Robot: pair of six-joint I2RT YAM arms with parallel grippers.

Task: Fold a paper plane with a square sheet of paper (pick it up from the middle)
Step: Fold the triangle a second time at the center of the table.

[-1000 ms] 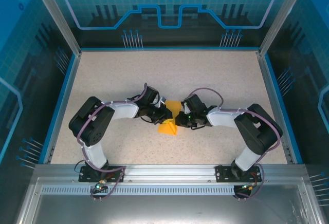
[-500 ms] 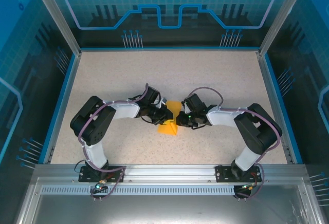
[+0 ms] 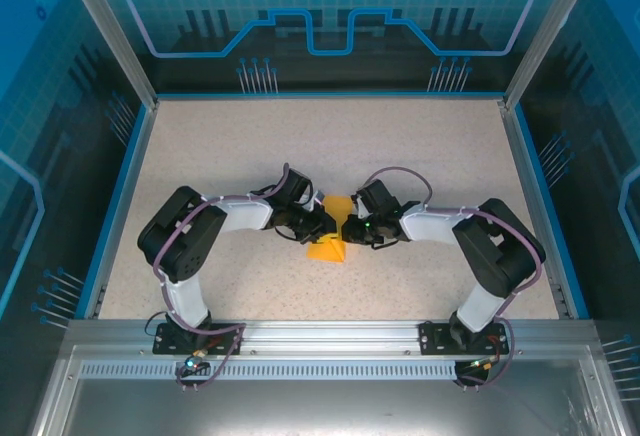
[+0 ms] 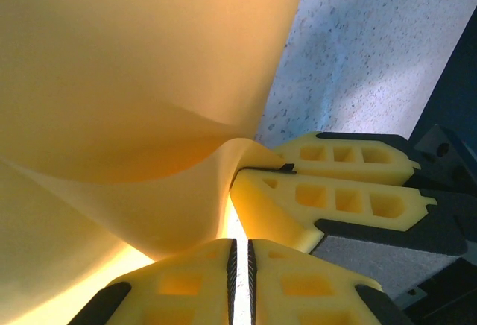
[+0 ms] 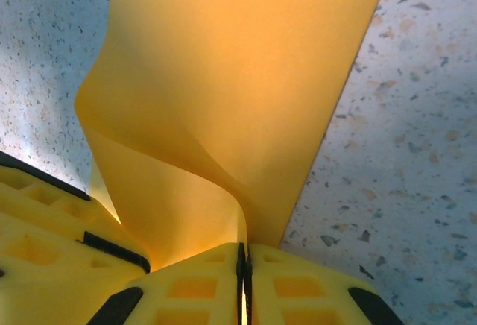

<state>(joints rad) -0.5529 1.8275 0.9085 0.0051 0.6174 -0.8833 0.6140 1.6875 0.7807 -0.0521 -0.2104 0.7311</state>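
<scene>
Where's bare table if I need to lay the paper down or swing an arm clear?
Bare: the far half of the table up to the blue rim, and the strips along its left and right edges. Crowded: the middle, where the left gripper and right gripper meet, only the right one shut on the paper sheet.

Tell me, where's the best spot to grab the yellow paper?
Pinch the paper at its middle, coming in from the left and right sides, as the left gripper and right gripper do. It is thin and floppy and curls up between them, so a flat squeeze on both faces probably holds best.
</scene>
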